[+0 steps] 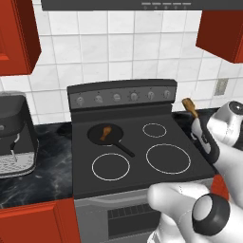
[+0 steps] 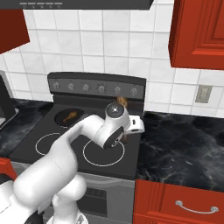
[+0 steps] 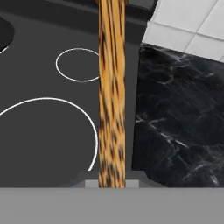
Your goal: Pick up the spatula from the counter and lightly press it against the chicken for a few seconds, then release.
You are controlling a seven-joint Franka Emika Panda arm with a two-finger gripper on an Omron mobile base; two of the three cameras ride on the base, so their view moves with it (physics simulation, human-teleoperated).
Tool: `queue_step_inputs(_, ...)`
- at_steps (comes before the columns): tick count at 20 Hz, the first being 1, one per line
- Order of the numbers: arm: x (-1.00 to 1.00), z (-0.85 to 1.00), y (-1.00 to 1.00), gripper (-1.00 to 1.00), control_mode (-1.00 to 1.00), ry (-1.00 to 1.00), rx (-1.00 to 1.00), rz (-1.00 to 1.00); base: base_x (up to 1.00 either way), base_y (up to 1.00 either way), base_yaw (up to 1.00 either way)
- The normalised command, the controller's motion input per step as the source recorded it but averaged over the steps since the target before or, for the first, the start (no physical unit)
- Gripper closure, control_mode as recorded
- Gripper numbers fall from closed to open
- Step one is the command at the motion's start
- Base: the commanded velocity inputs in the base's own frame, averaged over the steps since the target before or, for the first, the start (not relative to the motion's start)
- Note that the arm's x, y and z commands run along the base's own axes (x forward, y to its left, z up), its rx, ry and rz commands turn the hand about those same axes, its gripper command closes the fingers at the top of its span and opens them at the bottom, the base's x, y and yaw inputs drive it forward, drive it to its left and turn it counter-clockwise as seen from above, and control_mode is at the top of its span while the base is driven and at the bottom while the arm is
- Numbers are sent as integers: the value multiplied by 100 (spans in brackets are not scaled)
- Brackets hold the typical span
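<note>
The arm (image 2: 65, 153) rises from the base and reaches forward over the front of the stove (image 1: 142, 159). It bends at the wrist above the front right burner (image 1: 168, 158), and the hand is turned to the stove's right edge. The jaws are pinching the spatula (image 3: 111, 87) by its wooden handle. From the hand camera, the spatula runs straight away from the jaws, along the line where the stove meets the dark marble counter (image 3: 175, 122). In the left base view its far end (image 1: 189, 105) is tilted up, near the back panel with the knobs. The chicken (image 1: 105, 132) lies in the black pan (image 1: 95, 137) on the rear left burner, well apart from the spatula.
</note>
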Motion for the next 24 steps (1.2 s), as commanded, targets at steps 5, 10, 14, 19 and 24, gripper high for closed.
queue_step_inputs(5, 0, 9, 18, 100, -100, -1, -4, 23, 0, 0, 0)
queue_step_inputs(10, 1, 22, 18, 100, -100, 1, -2, 23, 0, 0, 0)
queue_step_inputs(14, 10, 30, 25, 100, -100, 6, -3, 21, 0, 0, 0)
queue_step_inputs(19, 9, 14, 34, 100, -100, 8, -7, 19, 0, 0, 0)
queue_step_inputs(24, 1, 0, 48, 100, -100, 5, -13, 17, 0, 0, 0)
